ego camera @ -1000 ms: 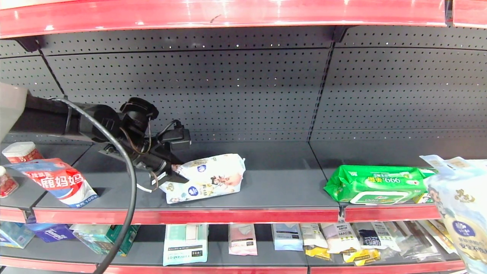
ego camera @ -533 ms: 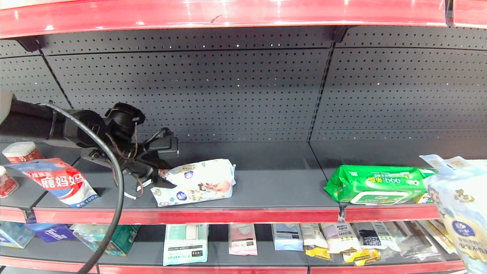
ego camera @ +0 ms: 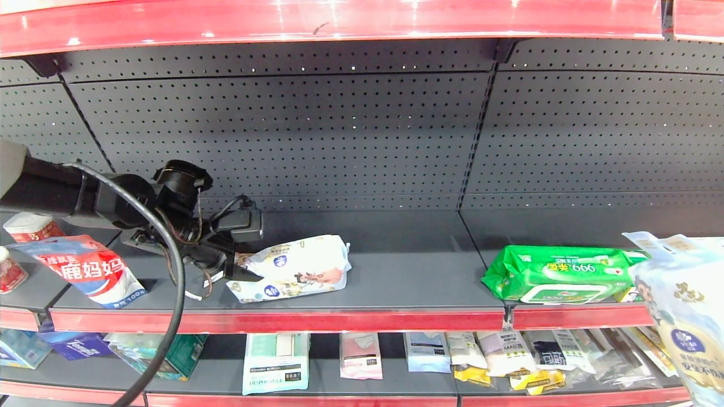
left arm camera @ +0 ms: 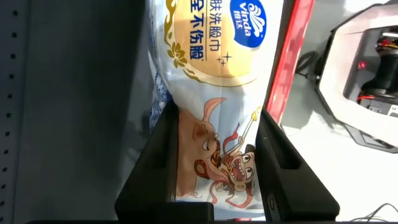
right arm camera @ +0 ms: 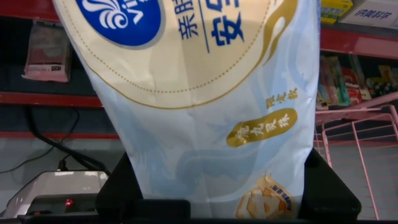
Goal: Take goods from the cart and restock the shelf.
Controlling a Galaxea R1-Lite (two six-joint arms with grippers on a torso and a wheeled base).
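The shelf [ego camera: 407, 271] spans my view. My right end effector [right arm camera: 221, 168] is clamped on a white pack [ego camera: 684, 316], held upright at 4 o'clock in front of the shelf's edge. A green pack [ego camera: 557, 271] lies on the shelf at 3 o'clock. My left end effector [ego camera: 244, 270] grips a second white pack [ego camera: 294, 268], which lies on the shelf at 8 o'clock.

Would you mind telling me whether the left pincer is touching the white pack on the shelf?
Touching. The left wrist view shows the white pack squeezed between both fingers of the left pincer, with no gap on either side.
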